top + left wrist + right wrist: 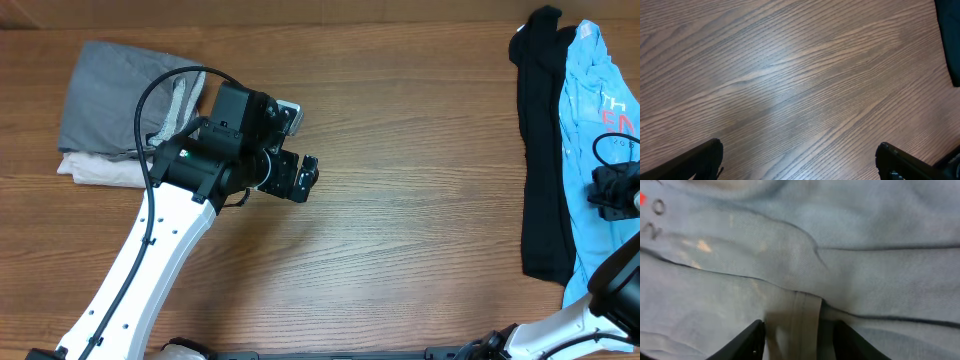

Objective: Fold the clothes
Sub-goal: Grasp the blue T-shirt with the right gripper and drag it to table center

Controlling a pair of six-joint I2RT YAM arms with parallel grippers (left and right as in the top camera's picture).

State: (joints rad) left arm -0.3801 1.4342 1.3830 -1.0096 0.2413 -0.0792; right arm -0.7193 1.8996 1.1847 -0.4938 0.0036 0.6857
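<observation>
The shirt (586, 130) lies at the table's (400, 230) right edge. The right gripper (799, 329), half-open, straddles its raised hem; whether it grips is unclear. The left gripper (799, 150), well left, gapes empty.

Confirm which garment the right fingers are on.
The sky-blue T-shirt with red lettering, at the right edge; the fingers straddle its fold. The black garment is beside it, the folded grey-beige stack far left.

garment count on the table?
4: grey folded garment top left, stacked on a beige garment; black garment far right; blue T-shirt beside it at the right edge. More may be off-frame.
</observation>
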